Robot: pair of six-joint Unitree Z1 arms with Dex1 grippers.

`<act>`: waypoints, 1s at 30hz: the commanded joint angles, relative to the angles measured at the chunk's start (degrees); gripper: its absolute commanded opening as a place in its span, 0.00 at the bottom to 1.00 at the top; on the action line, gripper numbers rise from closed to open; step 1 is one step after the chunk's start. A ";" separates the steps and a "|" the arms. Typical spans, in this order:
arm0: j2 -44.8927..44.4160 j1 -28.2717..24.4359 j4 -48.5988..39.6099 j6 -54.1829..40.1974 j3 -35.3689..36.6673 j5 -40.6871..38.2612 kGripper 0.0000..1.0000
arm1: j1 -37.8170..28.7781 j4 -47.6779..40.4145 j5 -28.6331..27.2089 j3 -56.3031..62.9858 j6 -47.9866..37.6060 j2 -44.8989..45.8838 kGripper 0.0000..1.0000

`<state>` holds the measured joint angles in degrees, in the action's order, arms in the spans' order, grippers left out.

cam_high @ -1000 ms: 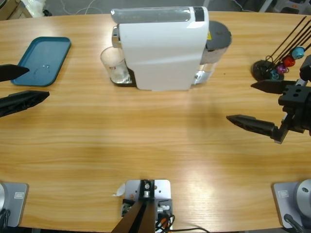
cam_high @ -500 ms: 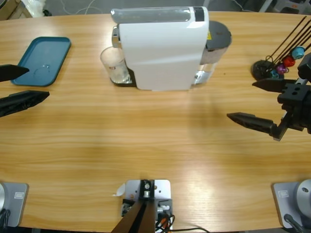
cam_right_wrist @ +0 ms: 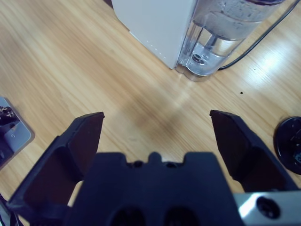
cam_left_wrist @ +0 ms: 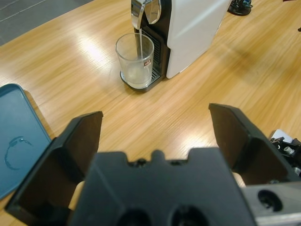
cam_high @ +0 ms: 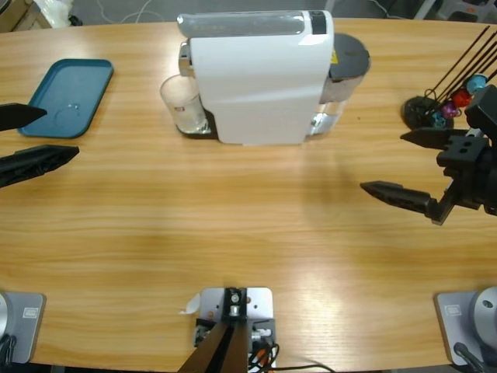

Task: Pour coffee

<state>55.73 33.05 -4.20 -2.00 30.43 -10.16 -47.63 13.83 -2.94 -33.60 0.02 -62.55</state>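
Observation:
A white coffee machine (cam_high: 260, 78) stands at the back middle of the table. A clear glass tumbler (cam_high: 183, 105) sits on its drip tray under the spout. In the left wrist view a thin pale stream runs from the spout into the glass (cam_left_wrist: 135, 59), and a shallow layer of pale coffee (cam_left_wrist: 136, 75) lies at its bottom. My left gripper (cam_high: 61, 130) hovers open at the table's left edge, well short of the glass and facing it. My right gripper (cam_high: 382, 162) hovers open at the right, pointing toward the machine's water tank (cam_right_wrist: 221, 33). Both hold nothing.
A teal tray (cam_high: 70, 93) lies at the back left, just beyond the left gripper. A black stand with coloured capsules on thin rods (cam_high: 435, 109) stands at the back right, close to the right gripper. A cable (cam_right_wrist: 263, 35) runs behind the tank.
The right gripper has edged slightly to the left. The left gripper, the glass and the machine have stayed in place.

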 commanded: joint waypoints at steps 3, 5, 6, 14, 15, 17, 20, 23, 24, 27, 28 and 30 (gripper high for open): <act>1.86 0.52 0.68 -0.10 -1.87 0.50 0.97 | -0.67 0.93 -0.66 1.17 0.51 -1.45 1.00; 2.23 0.52 0.72 -0.09 -1.78 0.50 0.97 | -0.67 1.02 -0.66 1.08 0.51 -1.72 1.00; 2.49 0.52 0.77 -0.02 -1.71 0.43 0.97 | -0.71 1.06 -0.66 1.08 0.51 -1.72 1.00; 3.25 0.52 0.70 -0.02 -1.52 0.41 0.97 | -0.71 1.29 -0.66 0.90 0.60 -1.86 1.00; 3.21 0.52 0.70 -0.02 -1.52 0.41 0.97 | -0.67 1.29 -0.66 0.87 0.60 -1.91 1.00; 3.07 0.52 0.68 -0.02 -1.52 0.41 0.97 | -0.71 1.37 -0.66 0.82 0.69 -2.05 1.00; 3.07 0.52 0.68 -0.02 -1.52 0.41 0.97 | -0.71 1.37 -0.66 0.82 0.69 -2.05 1.00; 3.07 0.52 0.68 -0.02 -1.54 0.41 0.97 | -0.69 1.46 -0.66 0.78 0.69 -2.05 1.00; 3.07 0.52 0.68 -0.02 -1.52 0.41 0.97 | -0.71 1.46 -0.66 0.73 0.69 -2.05 1.00; 3.16 0.52 0.68 -0.02 -1.52 0.34 0.97 | -0.69 1.55 -0.66 0.73 0.74 -2.05 1.00; 3.23 0.52 0.68 -0.02 -1.52 0.36 0.97 | -0.69 1.55 -0.66 0.73 0.78 -2.05 1.00; 3.34 0.52 0.68 -0.02 -1.52 0.32 0.97 | -0.69 1.55 -0.66 0.71 0.78 -2.05 1.00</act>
<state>57.38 33.05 -4.20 -2.00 30.44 -10.16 -47.63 14.51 -2.94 -33.62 0.08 -63.25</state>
